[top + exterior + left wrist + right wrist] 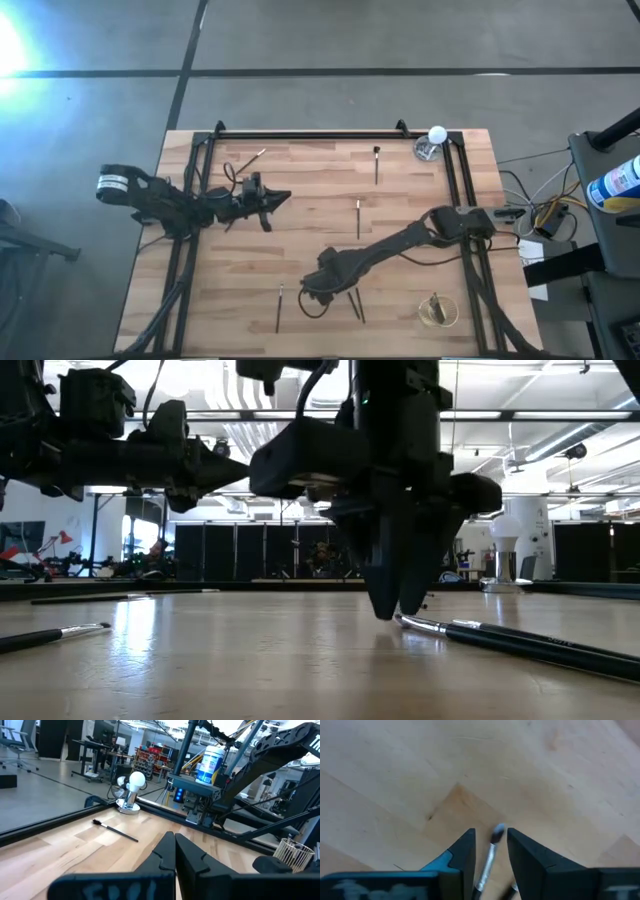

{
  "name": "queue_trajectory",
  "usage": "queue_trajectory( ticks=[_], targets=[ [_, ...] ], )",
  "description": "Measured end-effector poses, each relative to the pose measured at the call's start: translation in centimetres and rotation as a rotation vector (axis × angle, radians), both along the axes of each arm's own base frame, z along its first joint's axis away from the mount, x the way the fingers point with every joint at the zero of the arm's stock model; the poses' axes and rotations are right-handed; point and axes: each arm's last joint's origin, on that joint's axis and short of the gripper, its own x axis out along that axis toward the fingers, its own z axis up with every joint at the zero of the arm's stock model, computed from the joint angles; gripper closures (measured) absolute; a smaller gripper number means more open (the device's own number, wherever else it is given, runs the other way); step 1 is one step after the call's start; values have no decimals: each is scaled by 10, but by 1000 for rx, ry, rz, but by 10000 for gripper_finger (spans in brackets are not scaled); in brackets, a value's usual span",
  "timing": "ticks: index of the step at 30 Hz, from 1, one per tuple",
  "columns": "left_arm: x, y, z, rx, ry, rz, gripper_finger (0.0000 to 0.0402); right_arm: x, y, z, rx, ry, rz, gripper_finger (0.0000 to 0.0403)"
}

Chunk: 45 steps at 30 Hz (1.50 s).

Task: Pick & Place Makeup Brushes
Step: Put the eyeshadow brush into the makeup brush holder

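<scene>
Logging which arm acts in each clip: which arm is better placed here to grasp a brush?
Right. The right gripper is down at the wooden table, its open fingers either side of a thin dark-handled makeup brush. The left gripper sits farther back on the left, fingers shut, with no brush between them.

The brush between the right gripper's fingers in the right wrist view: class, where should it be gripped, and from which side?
Grip the brush on its slim handle, just behind the bristle tip, coming straight down from above. It lies flat on the wooden table, so only a top approach lets the fingers close across its narrow width. The right gripper is open and already straddles it; the left gripper waits shut.
</scene>
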Motion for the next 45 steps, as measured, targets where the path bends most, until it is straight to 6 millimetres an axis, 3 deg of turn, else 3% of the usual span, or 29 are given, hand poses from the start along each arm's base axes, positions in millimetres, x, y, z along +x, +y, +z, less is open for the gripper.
queue_trajectory(
  ticks=[7,15,19,22,27,30,35,41,45],
  targets=[
    [0,0,0,0,0,2,401,-4,-1,-9,0,23,-29,311],
    [0,1,0,-1,0,3,401,-4,-1,-10,0,22,13,383],
    [0,1,0,-1,0,3,401,-4,-2,-5,-6,19,68,392],
    [1,1,1,0,-5,3,401,-5,-3,9,-41,-21,98,393],
    [3,1,3,0,-15,-2,402,-17,-4,58,-107,-159,123,394],
    [3,1,3,-3,-11,-4,402,-29,0,86,-152,-244,142,394],
    [3,1,2,-4,-6,-4,402,-67,14,140,-230,-414,160,394],
    [3,1,2,-1,-6,-4,402,-128,34,167,-308,-521,144,394],
    [3,1,2,0,-5,-4,402,-168,43,170,-352,-533,129,394]
  ],
)
